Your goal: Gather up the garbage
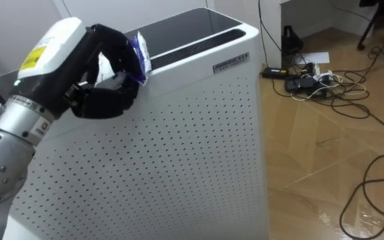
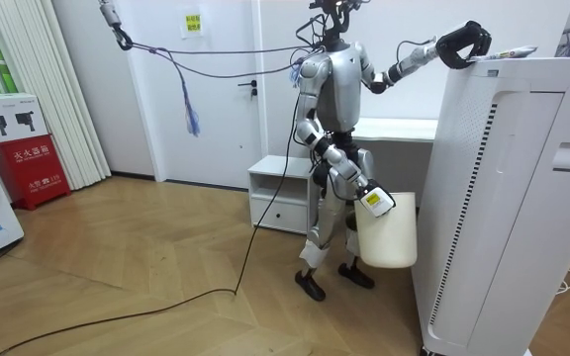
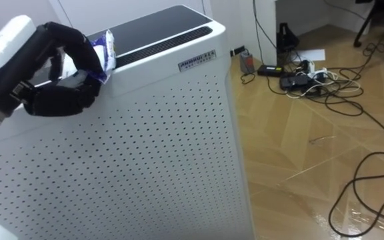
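A crumpled blue-and-white wrapper (image 1: 139, 56) (image 3: 103, 52) lies at the top edge of a tall white perforated air purifier (image 1: 179, 140) (image 2: 508, 188). My left hand (image 1: 107, 93) (image 3: 57, 95) is raised to that edge, its dark fingers curled round the wrapper. In the room view I stand beside the purifier with the left hand (image 2: 463, 44) up at its top. My right hand (image 2: 366, 195) hangs low at my side and carries a white bin (image 2: 388, 235) by its rim.
A power strip and tangled cables (image 1: 312, 80) lie on the wooden floor to the right of the purifier. Behind me stand a low white cabinet (image 2: 277, 193) and a desk (image 2: 396, 129). A red box (image 2: 23, 158) is at the room view's left.
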`<state>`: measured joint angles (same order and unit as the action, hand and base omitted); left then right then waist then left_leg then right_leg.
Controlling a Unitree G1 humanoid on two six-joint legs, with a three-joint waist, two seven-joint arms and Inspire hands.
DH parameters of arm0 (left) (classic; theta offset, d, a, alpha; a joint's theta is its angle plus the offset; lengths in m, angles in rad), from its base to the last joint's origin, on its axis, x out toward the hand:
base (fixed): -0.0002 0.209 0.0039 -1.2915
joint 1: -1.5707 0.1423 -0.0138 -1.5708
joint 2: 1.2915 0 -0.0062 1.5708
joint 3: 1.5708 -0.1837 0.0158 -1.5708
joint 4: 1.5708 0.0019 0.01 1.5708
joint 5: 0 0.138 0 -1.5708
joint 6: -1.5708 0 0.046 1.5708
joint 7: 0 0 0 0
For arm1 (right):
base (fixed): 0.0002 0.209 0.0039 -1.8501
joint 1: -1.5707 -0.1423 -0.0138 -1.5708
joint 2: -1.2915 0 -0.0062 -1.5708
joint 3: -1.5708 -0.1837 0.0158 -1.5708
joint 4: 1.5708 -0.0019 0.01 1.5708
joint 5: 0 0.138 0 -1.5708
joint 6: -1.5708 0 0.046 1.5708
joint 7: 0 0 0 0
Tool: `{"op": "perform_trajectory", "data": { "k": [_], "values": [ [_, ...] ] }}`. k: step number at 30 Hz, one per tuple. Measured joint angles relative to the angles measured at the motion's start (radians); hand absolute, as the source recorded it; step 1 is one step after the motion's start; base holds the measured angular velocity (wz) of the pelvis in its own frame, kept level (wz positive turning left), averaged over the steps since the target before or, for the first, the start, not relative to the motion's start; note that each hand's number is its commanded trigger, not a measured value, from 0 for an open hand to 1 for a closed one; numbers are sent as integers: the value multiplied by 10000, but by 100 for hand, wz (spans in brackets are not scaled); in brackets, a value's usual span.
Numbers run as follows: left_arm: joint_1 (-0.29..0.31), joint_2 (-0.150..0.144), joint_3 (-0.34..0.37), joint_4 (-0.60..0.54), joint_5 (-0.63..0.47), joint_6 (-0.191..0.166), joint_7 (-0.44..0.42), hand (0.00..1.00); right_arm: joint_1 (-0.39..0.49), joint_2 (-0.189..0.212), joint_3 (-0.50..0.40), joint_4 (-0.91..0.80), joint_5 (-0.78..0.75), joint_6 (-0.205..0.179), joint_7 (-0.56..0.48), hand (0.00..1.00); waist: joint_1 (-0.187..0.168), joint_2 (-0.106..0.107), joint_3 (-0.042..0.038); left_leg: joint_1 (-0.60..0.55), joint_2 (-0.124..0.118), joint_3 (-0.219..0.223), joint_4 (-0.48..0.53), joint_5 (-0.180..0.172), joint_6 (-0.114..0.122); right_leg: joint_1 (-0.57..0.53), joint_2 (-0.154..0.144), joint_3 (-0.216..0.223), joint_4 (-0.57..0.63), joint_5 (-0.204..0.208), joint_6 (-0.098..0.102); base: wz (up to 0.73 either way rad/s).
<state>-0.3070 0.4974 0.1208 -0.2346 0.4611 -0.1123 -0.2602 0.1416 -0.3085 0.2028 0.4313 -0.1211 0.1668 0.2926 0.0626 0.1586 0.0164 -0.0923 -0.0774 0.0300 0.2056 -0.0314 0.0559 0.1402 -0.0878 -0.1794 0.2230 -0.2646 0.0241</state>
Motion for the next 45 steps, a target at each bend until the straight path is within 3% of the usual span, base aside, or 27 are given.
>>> {"op": "perform_trajectory", "data": {
  "k": [6,10,12,17,20,22,23,30,34,39,45],
  "values": [
    [18,-1,38,-154,-1338,402,106,100,-1,-12,-1,-12,3,-3,2,100,-12,-75,27,-63,-34,-6,3,2,7,-11,-30,-48,-54,-4,2,1],
    [19,-35,37,-538,-2575,714,108,100,-28,-6,35,-31,114,-23,3,100,-35,-161,-61,-355,-53,-34,100,-13,30,-159,-60,-195,-124,1,-1,10],
    [39,-158,-81,-769,-2973,720,47,100,-50,-5,79,-31,139,-24,14,100,-45,-194,-85,-385,-62,-48,115,-27,52,-141,-105,-303,-148,2,0,12],
    [732,-911,-701,-1883,-4554,524,25,100,-93,31,182,-14,138,-93,-17,100,-122,-327,-95,-337,-181,-82,115,-73,122,19,-192,-421,-211,8,59,7],
    [1352,-1036,-1397,-2044,-5449,166,-375,100,-177,106,287,292,150,-383,-133,100,-167,-401,-54,-366,-149,-90,140,-74,120,3,-161,-453,-204,8,58,1],
    [1628,-1218,-1638,-2081,-5760,190,-812,100,-172,112,311,314,150,-383,-163,100,-121,-431,-47,-415,-116,-80,161,-75,117,-68,-147,-461,-210,-9,51,0],
    [1726,-1343,-1770,-2080,-5873,202,-1117,100,-173,136,312,318,150,-383,-163,100,-103,-462,-56,-471,-82,-58,181,-74,116,-130,-129,-455,-207,-13,53,-4],
    [1756,-1342,-2027,-2177,-6064,263,-2213,100,-139,270,414,318,289,-459,-277,100,34,-679,-154,-597,-28,-67,289,-75,113,-210,-59,-441,-189,2,31,0],
    [1754,-1351,-2019,-2192,-6074,243,-2662,100,-142,276,394,580,414,-769,-425,100,196,-650,-174,-599,-34,-70,307,-75,114,-206,-67,-453,-170,19,27,0],
    [1833,-1352,-2013,-2172,-6072,240,-3129,100,-144,272,342,760,422,-831,-495,100,279,-564,-208,-660,-22,-95,310,-80,107,-253,-54,-488,-172,21,21,0],
    [2424,-1362,-2055,-1491,-6069,183,-3202,100,-254,208,215,1104,867,-1007,-648,100,207,-437,-112,-989,-29,-122,351,-59,88,-629,-31,-495,45,29,6,0]
  ]
}}
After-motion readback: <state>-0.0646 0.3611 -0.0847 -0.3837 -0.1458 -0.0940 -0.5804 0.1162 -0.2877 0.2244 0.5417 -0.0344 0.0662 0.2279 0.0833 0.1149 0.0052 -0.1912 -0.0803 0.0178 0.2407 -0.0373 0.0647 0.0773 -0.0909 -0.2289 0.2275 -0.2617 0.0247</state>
